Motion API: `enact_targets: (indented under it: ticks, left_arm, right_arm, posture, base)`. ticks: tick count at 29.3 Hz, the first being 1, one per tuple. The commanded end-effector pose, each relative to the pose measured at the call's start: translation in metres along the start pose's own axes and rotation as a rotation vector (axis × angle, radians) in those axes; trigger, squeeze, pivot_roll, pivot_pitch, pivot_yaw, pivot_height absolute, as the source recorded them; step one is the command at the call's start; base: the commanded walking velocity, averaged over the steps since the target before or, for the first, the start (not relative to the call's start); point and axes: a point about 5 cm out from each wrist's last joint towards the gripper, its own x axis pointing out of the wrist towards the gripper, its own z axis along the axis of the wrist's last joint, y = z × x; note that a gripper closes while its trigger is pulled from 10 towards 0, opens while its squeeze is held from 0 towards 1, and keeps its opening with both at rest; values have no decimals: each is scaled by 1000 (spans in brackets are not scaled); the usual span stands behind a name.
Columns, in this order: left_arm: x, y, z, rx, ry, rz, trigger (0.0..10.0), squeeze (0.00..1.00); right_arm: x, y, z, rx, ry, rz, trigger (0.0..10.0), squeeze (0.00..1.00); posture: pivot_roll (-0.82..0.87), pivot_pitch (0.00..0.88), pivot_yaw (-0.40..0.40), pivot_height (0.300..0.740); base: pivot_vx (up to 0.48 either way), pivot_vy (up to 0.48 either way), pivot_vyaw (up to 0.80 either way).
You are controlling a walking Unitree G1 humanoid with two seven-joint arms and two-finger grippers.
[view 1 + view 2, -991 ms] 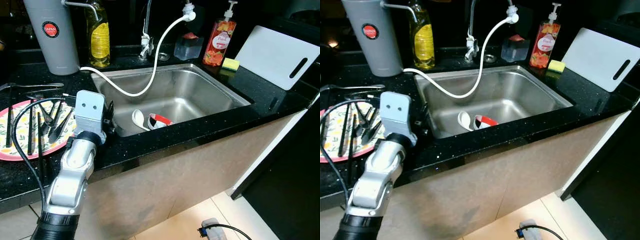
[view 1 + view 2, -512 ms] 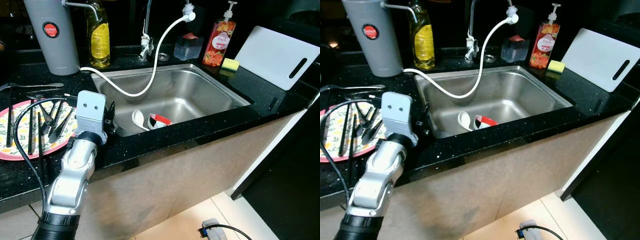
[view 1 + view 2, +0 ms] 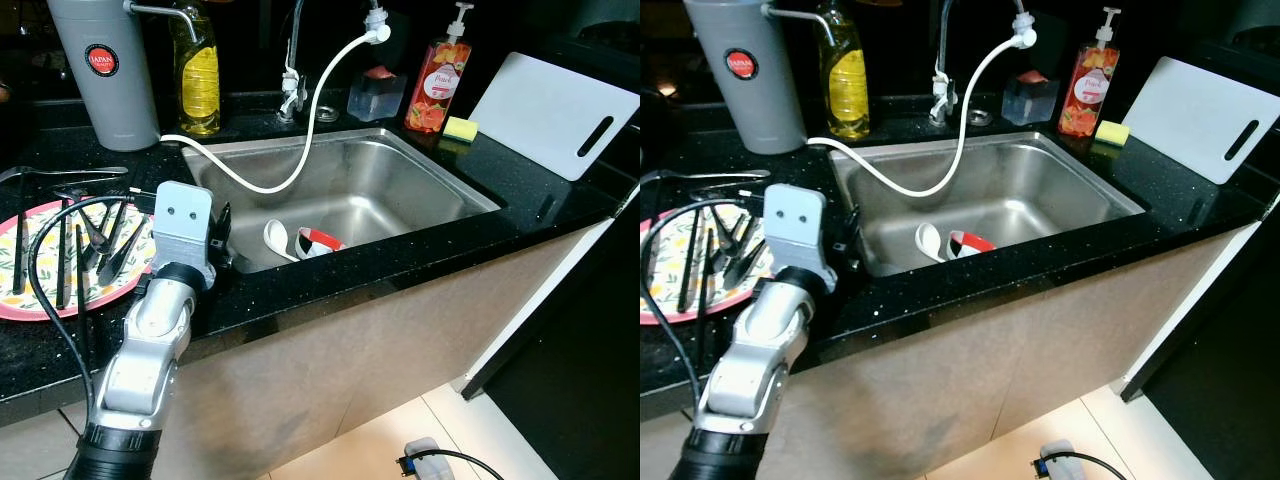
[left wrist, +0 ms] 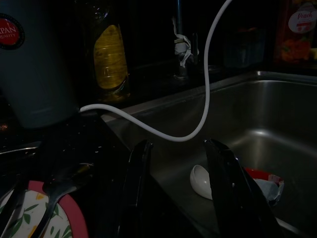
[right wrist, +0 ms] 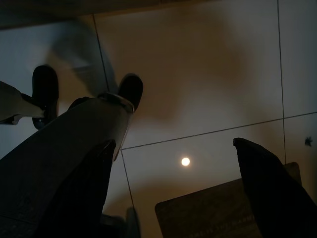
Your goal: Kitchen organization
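Note:
My left gripper (image 3: 221, 238) hovers open over the black counter at the sink's (image 3: 400, 180) front left corner, its silver arm reaching up from below. Its two black fingers (image 4: 136, 188) point level toward the back, over the sink's left edge, with nothing between them. To their right on the sink floor lie a white spoon (image 3: 277, 238) and a red-and-white item (image 3: 322, 241). Left of the gripper is a floral plate with a pink rim (image 3: 40, 312), holding several black utensils (image 3: 100, 245). My right gripper (image 5: 173, 198) hangs open over pale floor tiles.
A white hose (image 3: 300, 150) loops from the tap (image 3: 290, 85) across the basin to a grey canister (image 3: 105, 70). Along the back stand a yellow oil bottle (image 3: 200, 75), a clear container (image 3: 376, 95) and a red soap bottle (image 3: 440, 85). A yellow sponge (image 3: 461, 128) and a white cutting board (image 3: 555, 110) are at the right.

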Motion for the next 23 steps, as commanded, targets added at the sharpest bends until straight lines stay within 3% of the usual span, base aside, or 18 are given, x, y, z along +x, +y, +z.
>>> enact_targets:
  ticks: [1, 23]
  left_arm:
    - [-1, -3, -1, 8, -1, 0, 10000, 0]
    - [1, -4, -3, 33, 16, -1, 10000, 0]
  right_arm:
    - [-3, -5, -9, 14, 24, -15, 10000, 0]
    - [-3, -6, -10, 14, 25, -17, 10000, 0]
  posture:
    - [-48, 77, -98, 740]
    - [-53, 77, -98, 740]
  base:
    - [0, 0, 0]
    - [0, 0, 0]
